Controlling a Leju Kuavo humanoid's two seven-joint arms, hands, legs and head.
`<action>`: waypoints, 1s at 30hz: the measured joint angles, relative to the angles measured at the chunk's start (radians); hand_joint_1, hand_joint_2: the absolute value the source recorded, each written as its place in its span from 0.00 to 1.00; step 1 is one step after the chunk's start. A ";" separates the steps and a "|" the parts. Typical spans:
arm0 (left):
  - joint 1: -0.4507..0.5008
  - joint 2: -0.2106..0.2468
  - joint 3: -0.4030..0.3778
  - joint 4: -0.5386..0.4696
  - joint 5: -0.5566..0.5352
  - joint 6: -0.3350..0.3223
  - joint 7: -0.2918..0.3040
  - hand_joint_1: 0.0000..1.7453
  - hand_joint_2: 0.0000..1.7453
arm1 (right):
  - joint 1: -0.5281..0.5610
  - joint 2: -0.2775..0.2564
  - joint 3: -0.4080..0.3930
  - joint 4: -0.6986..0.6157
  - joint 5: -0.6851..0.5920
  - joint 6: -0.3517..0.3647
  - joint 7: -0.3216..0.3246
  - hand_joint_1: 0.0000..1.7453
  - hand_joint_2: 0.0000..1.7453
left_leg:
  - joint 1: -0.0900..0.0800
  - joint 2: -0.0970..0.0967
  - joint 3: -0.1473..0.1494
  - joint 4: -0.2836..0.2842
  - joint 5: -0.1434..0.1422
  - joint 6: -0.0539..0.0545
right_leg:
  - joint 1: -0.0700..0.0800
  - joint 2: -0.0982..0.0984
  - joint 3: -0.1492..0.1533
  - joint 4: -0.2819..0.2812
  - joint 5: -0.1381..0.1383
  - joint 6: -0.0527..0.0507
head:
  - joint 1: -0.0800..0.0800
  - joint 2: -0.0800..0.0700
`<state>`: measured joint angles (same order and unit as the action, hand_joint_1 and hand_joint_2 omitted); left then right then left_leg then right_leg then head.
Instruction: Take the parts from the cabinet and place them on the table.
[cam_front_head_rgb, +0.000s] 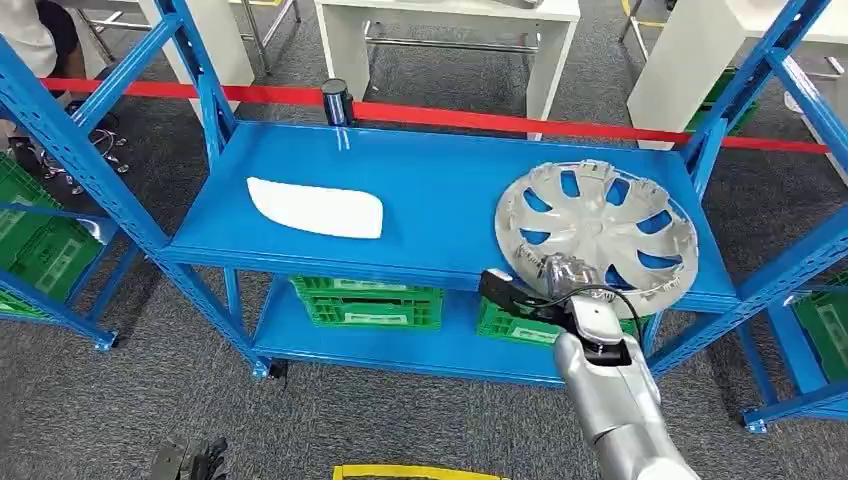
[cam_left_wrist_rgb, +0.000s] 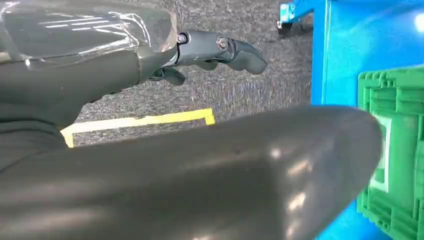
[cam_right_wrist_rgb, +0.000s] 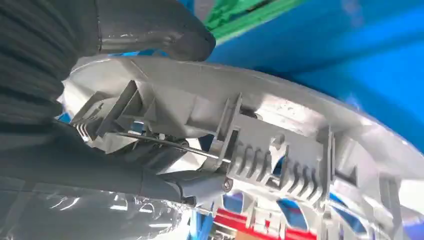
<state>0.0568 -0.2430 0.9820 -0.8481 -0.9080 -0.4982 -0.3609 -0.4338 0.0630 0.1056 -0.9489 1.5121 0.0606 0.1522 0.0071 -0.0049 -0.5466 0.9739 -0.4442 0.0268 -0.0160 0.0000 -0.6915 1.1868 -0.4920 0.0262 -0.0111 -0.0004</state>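
- Head view: the silver hubcap (cam_front_head_rgb: 597, 233) lies flat at the right end of the blue shelf (cam_front_head_rgb: 420, 180), its near rim overhanging the front edge. The right hand (cam_front_head_rgb: 545, 285) grasps that near rim from directly in front, so the part lies straight ahead of it. The white panel (cam_front_head_rgb: 316, 208) lies well apart, toward the shelf's left end.
- Left wrist view: the left hand (cam_left_wrist_rgb: 210, 50) hangs low beside the rack, over the floor, fingers wide open, holding nothing.
- Right wrist view: thumb under the hubcap's rim, fingers over its ribbed back.
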 joint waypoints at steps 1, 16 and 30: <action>0.000 -0.008 0.010 -0.016 -0.008 -0.008 0.002 0.00 0.00 | 0.009 0.007 -0.014 -0.041 -0.013 -0.001 -0.010 1.00 1.00 | 0.000 0.000 0.000 0.004 -0.004 -0.004 | -0.002 -0.001 0.052 -0.109 0.040 0.006 | 0.001 0.000; -0.002 -0.049 0.083 -0.106 -0.073 -0.027 -0.060 0.00 0.00 | 0.130 0.088 -0.128 -0.596 -0.226 -0.035 -0.155 1.00 1.00 | 0.003 0.002 -0.086 0.140 -0.030 -0.035 | 0.003 0.010 0.094 -0.188 0.058 -0.041 | -0.005 0.000; -0.010 -0.056 0.180 -0.100 -0.053 -0.108 -0.053 0.00 0.00 | 0.212 0.075 -0.145 -0.864 -1.060 0.086 -0.383 1.00 1.00 | 0.002 -0.002 -0.014 0.000 0.003 0.000 | -0.005 0.008 -0.033 0.050 -0.022 0.000 | -0.001 0.000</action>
<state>0.0465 -0.2991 1.1624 -0.9483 -0.9609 -0.6058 -0.4139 -0.2215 0.1381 -0.0389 -1.8128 0.4522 0.1469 -0.2309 0.0096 -0.0066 -0.5609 0.9737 -0.4408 0.0270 -0.0206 0.0081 -0.7242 1.2373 -0.5141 0.0265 -0.0118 -0.0004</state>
